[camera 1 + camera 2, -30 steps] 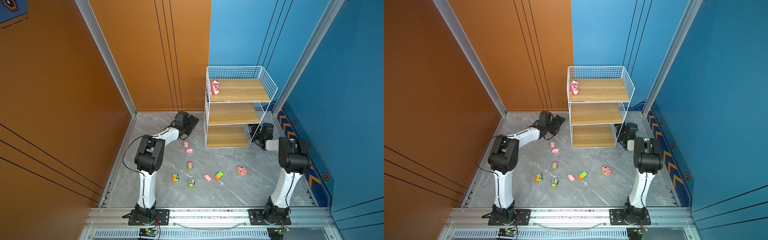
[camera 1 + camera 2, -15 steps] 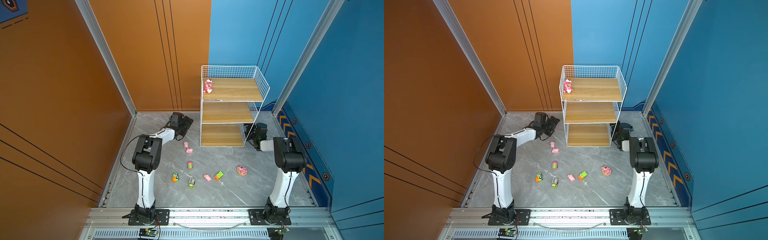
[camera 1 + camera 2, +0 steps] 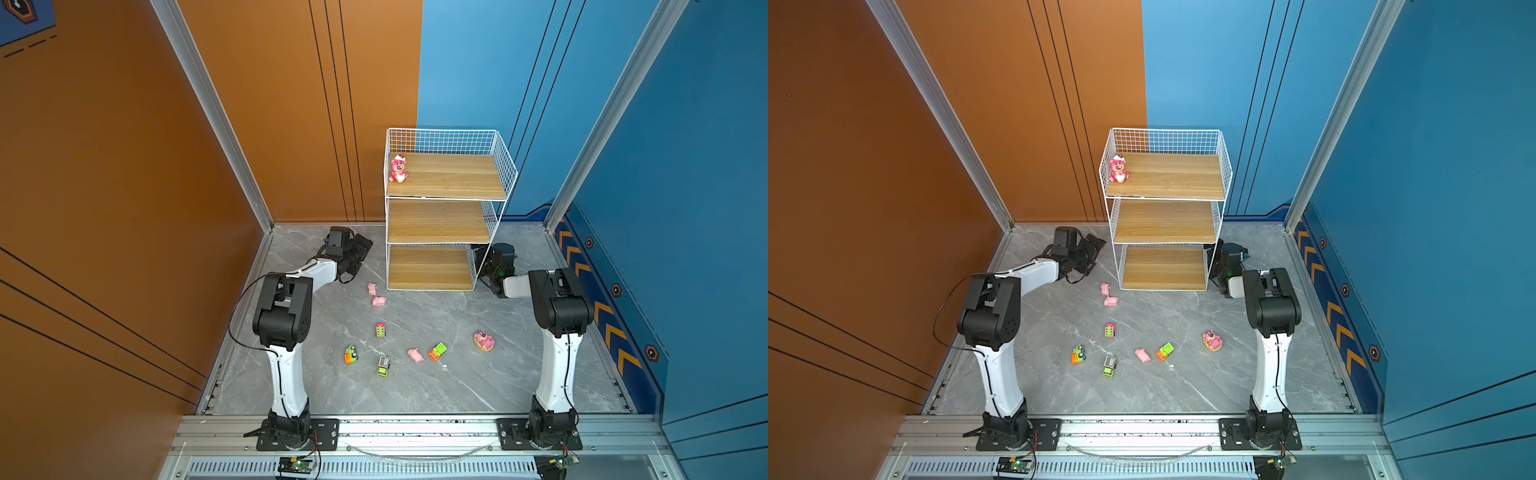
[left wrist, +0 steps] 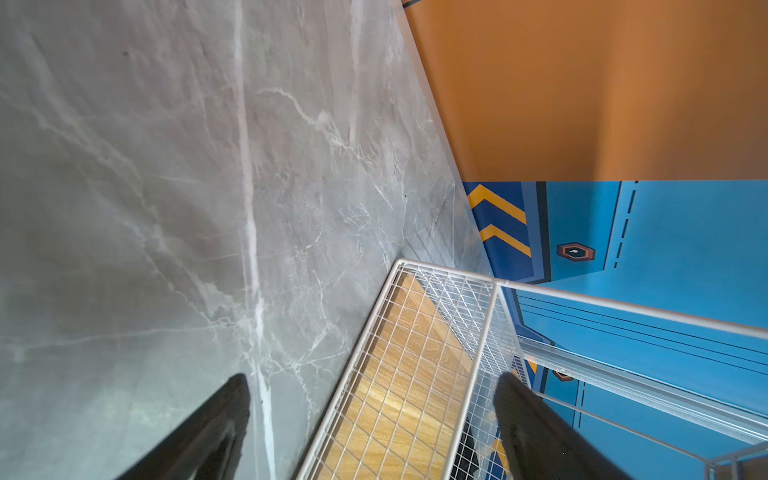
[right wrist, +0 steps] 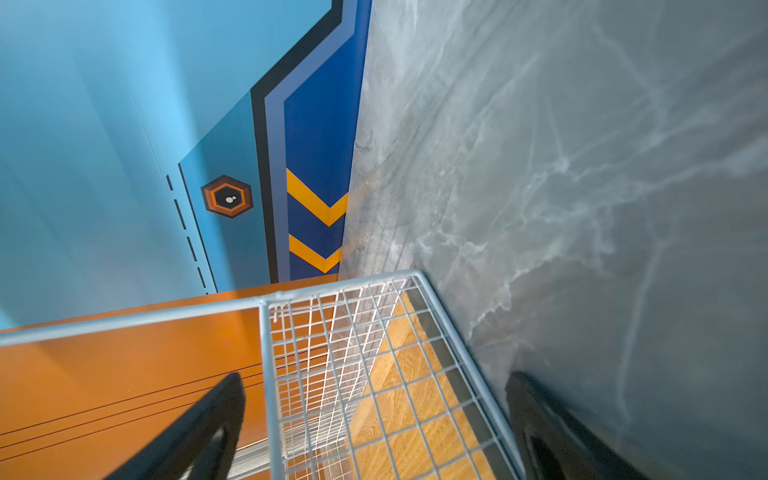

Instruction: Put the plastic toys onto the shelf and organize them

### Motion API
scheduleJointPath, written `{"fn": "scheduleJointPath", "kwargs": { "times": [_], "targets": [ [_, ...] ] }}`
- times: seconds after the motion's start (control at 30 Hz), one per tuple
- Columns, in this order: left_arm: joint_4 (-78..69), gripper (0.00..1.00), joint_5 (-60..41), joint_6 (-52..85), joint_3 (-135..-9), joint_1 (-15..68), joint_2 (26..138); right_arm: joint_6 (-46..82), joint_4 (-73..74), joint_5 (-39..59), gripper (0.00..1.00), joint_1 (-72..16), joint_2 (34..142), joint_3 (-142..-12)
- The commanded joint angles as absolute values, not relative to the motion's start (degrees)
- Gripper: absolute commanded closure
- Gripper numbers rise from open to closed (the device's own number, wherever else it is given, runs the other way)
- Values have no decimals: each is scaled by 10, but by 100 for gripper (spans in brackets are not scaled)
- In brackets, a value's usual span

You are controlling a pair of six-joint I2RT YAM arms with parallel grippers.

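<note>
The white wire shelf [image 3: 440, 224] [image 3: 1165, 222] stands at the back of the grey floor, with a pink bear [image 3: 397, 168] on the left of its top board. My left gripper [image 3: 363, 247] [image 4: 372, 378] is open, low beside the shelf's left side [image 4: 399, 374]. My right gripper [image 3: 478, 259] [image 5: 374, 378] is open against its right side mesh [image 5: 332, 332]. On the floor lie three pink pigs [image 3: 372, 288] [image 3: 378, 301] [image 3: 415, 355], several toy vehicles [image 3: 380, 330] [image 3: 351, 355] and a bear on a tan base [image 3: 484, 340].
Orange walls close the left and back left, blue walls the back right and right. The arm bases sit on an aluminium rail [image 3: 415, 428] at the front.
The shelf has slid to the left across the floor with the bear still on top. Both grippers have moved left with it, still wide open.
</note>
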State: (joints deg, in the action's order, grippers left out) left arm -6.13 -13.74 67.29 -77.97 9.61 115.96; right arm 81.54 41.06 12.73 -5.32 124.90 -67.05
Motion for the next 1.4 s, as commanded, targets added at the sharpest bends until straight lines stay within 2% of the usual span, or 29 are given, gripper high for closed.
{"fn": "scheduleJointPath", "kwargs": {
  "times": [0.0, 0.83, 1.37],
  "targets": [
    [-59, 6, -151, 651, -765, 84, 1132, 825, 397, 131, 1, -81, 1263, -703],
    [-1, 5, -148, 563, -635, 1, 1007, 838, 355, 99, 0, -123, 1321, -837],
    [164, 2, -103, 431, -602, -12, 886, 773, 354, 126, 0, -34, 1245, -751]
  ]
}}
